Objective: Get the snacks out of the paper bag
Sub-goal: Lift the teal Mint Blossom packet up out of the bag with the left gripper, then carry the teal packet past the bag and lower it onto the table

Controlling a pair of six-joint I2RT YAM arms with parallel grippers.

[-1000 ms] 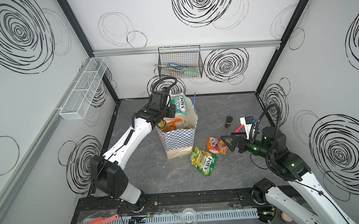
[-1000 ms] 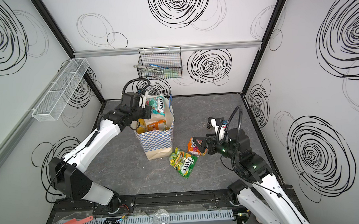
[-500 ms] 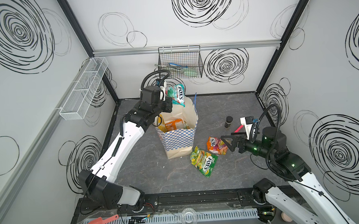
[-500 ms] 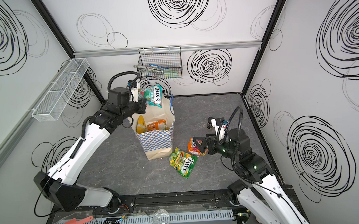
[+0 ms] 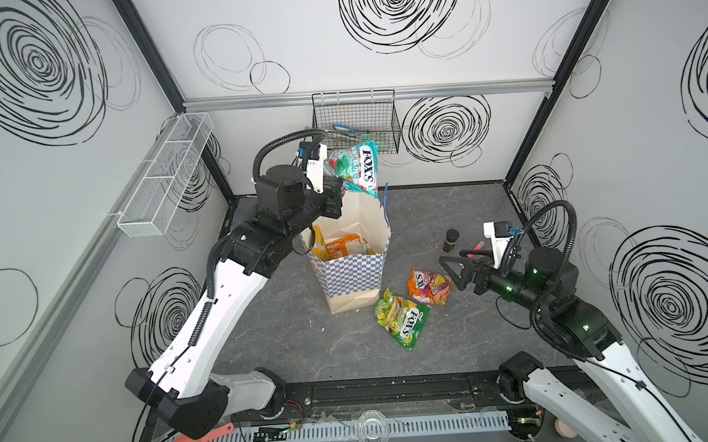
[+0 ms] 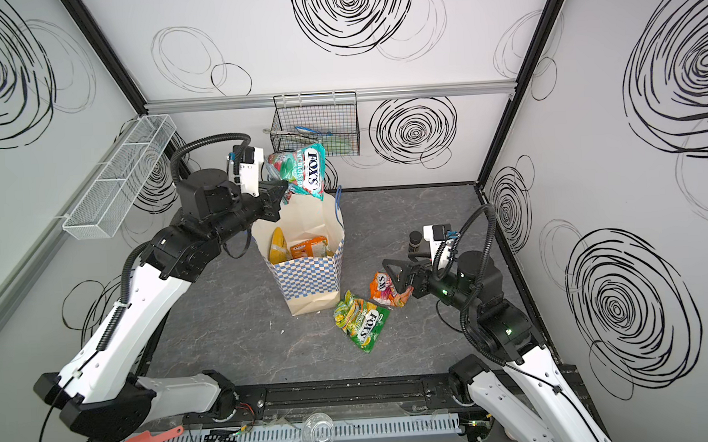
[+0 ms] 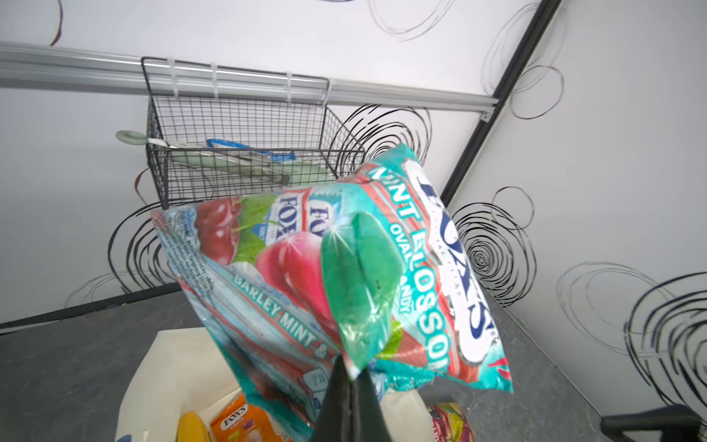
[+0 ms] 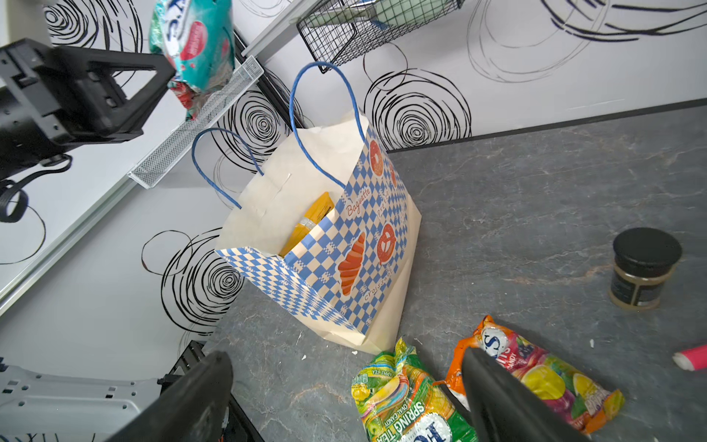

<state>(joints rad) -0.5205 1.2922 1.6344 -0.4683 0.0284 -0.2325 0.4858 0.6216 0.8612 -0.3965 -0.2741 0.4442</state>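
Grey, stone-veined tabletop [image 5: 292, 341] fills the floor of a white booth scrawled with black spirals. Above it the left gripper [image 7: 349, 377] is pressed together on a low corner of a teal crinkly plastic packet printed "FOX'S Mint Blossom" [image 7: 290, 268]. It holds the packet in the air, clear of the mouth of the tall cream paper bag with a blue-and-white checkered band [image 5: 353, 274], toward the bag's far rim. Exactly how much film sits in the pinch is hard to tell, since the packet hides the tips.

The packet looks light and floppy, with slick film and loose sweets inside that probably shift the weight as it swings. A corner pinch may slip. A hold across the flat sealed edge would likely be surer, and squeezing should do it little harm.

Inside the bag an orange "FOX'S" packet [image 5: 343, 245] and a yellow-gold packet [image 5: 319, 241] stand on edge, best taken by their upper seams. Just beside the bag's base a green "Spring Tea" packet [image 5: 401, 317] and an orange-and-pink fruit packet [image 5: 428, 286] lie flat.

The right gripper [image 5: 450, 273] hangs spread wide by the fruit packet, holding nothing. Behind it are a small dark jar [image 5: 451, 240] and a pink marker [image 5: 476, 247].
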